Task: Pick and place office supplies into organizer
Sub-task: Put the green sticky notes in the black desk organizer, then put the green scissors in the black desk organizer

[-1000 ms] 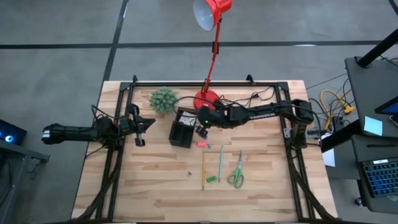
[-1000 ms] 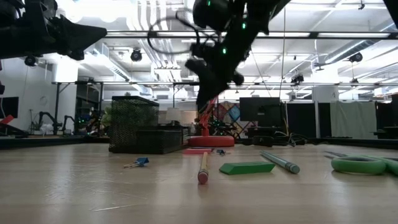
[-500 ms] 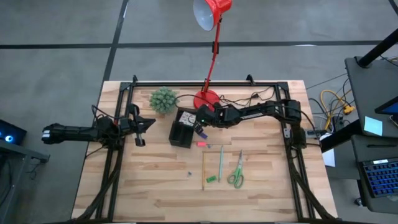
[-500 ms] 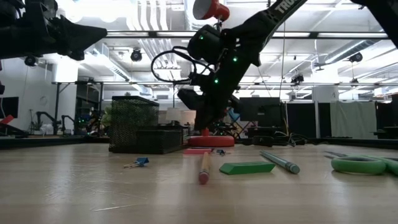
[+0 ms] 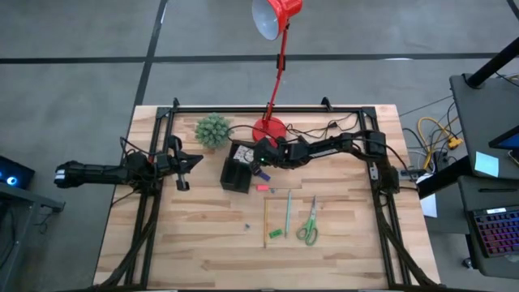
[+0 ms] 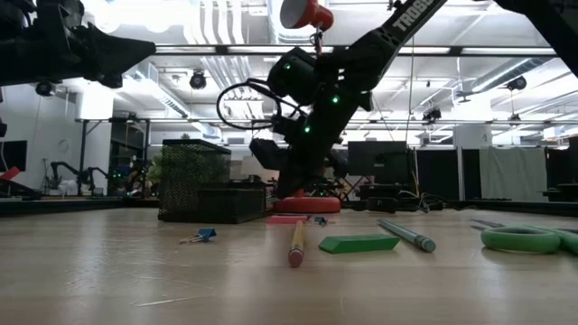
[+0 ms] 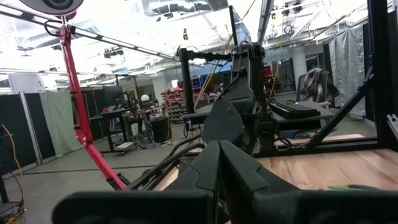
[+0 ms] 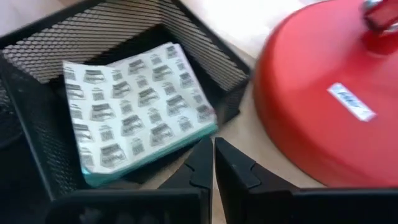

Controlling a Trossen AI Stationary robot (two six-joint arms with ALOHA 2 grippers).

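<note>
The black mesh organizer (image 5: 238,169) stands mid-table, and a white patterned pad (image 8: 134,106) lies tilted in one of its compartments. My right gripper (image 8: 213,165) is shut and slants down at the organizer's right side (image 5: 257,163), between the pad and the red lamp base (image 8: 323,106). A yellow pencil (image 5: 265,221), a green pen (image 5: 287,212), green-handled scissors (image 5: 308,223), a green piece (image 5: 276,234) and a pink piece (image 5: 262,187) lie flat on the table nearer the front. My left gripper (image 7: 219,149) waits shut at the table's left (image 5: 183,165). My right gripper's shut fingertips (image 8: 202,163) stand right at the pad's lower corner (image 8: 208,134) and the organizer's mesh wall (image 8: 233,102), coming slanting down from the table's right. I cannot tell whether they touch either one.
The red lamp's round base (image 5: 268,130) sits just behind my right gripper, its stem rising over the far edge. A green spiky plant (image 5: 212,130) stands just behind the organizer, to its left. A small clip (image 5: 246,220) lies on the wood left of the pencil.
My right gripper has sunk and gone a little toward the table's left, down to the organizer's right side, rolling somewhat as it went. The items on the table have stayed where they were.
</note>
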